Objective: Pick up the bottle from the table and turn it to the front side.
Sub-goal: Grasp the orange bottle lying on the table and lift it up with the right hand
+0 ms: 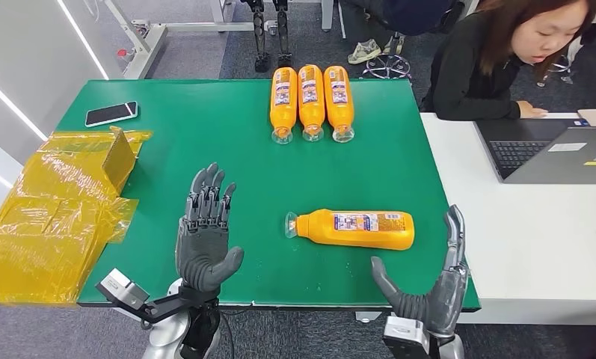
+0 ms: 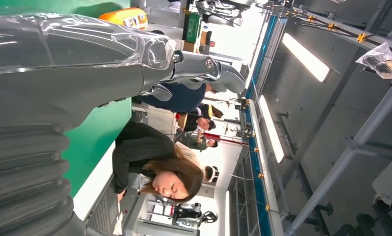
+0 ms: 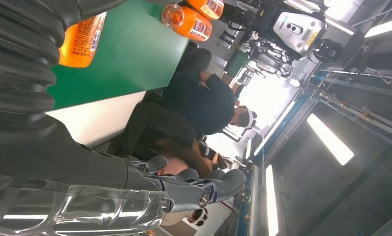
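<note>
Spanning most of the head view, the green bench (image 1: 235, 149) carries everything the task concerns, and a white bench (image 1: 526, 224) butts against its right edge. A person in black (image 1: 478, 71) leans over the white bench's far edge beside an open laptop (image 1: 549, 153). Crumpled yellow plastic sheeting (image 1: 48, 217) drapes over the green bench's left edge, and a phone (image 1: 111, 114) lies face up near the far left corner. Three orange bottles (image 1: 311, 101) lie side by side at the far edge, caps pointing toward the robot, well apart from both hands.

The bottle (image 1: 354, 229) for the task lies on its side near the front edge, right of centre, its cap pointing left and its label turned upward. Nothing lies between it and either hand.

The left hand (image 1: 205, 239) hovers over the front edge, left of the bottle's cap, palm facing up; its fingers (image 1: 209, 196) are spread and released, holding nothing. The right hand (image 1: 433, 288) sits at the front right corner, just beyond the bottle's base end, its fingers (image 1: 455, 232) stretched straight toward the far edge and its thumb splayed left, below the bottle. It too is released and empty. Neither hand touches the bottle, though the right one is the nearer.
</note>
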